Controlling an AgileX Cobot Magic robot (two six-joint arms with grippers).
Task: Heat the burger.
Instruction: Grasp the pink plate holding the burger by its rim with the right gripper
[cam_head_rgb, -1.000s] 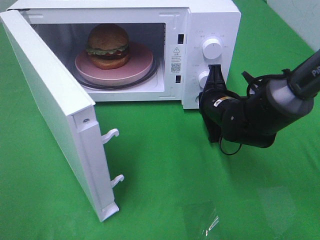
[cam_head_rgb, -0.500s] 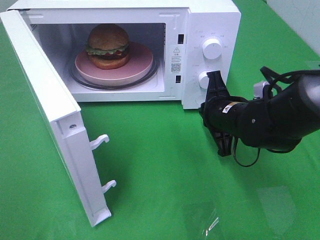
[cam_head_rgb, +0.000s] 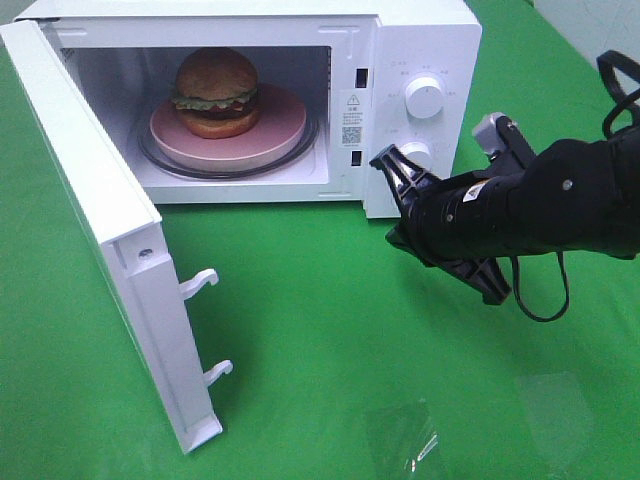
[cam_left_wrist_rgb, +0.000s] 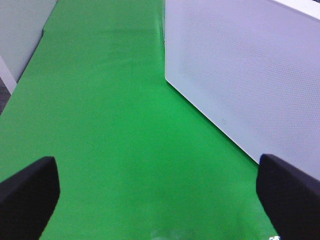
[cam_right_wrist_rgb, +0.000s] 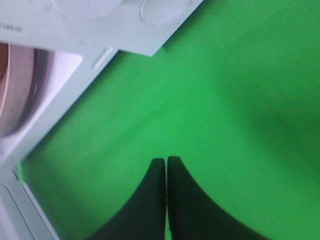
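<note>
The round burger (cam_head_rgb: 216, 92), with glossy brown bun, frilly green lettuce and dark patty, sits upright on a shallow pink plate (cam_head_rgb: 285, 130) inside the cavity of the white microwave oven (cam_head_rgb: 420, 30); the plate rests on the glass turntable ring (cam_head_rgb: 150, 158), so the loading step looks done; the white microwave door (cam_head_rgb: 90, 230) stands wide open, swung out on its hinge side with its two latch hooks (cam_head_rgb: 200, 283) pointing over the green-covered counter (cam_head_rgb: 320, 330). The right gripper (cam_right_wrist_rgb: 166, 162) is closed with its black fingers pressed together and nothing between them; it hangs low over the counter just in front of the control panel, near the lower round dial (cam_head_rgb: 418, 152) and below the upper dial (cam_head_rgb: 425, 97), apart from both as far as can be told. The left gripper (cam_left_wrist_rgb: 157, 192) is spread wide and empty; its wrist view faces the dotted outer face of the door, which suggests it is placed there to push the door shut. By my judgement, working the upper dial comes next, while the door is still wide open; a push too far from the hinge edge could slide the whole oven on the cloth.
</note>
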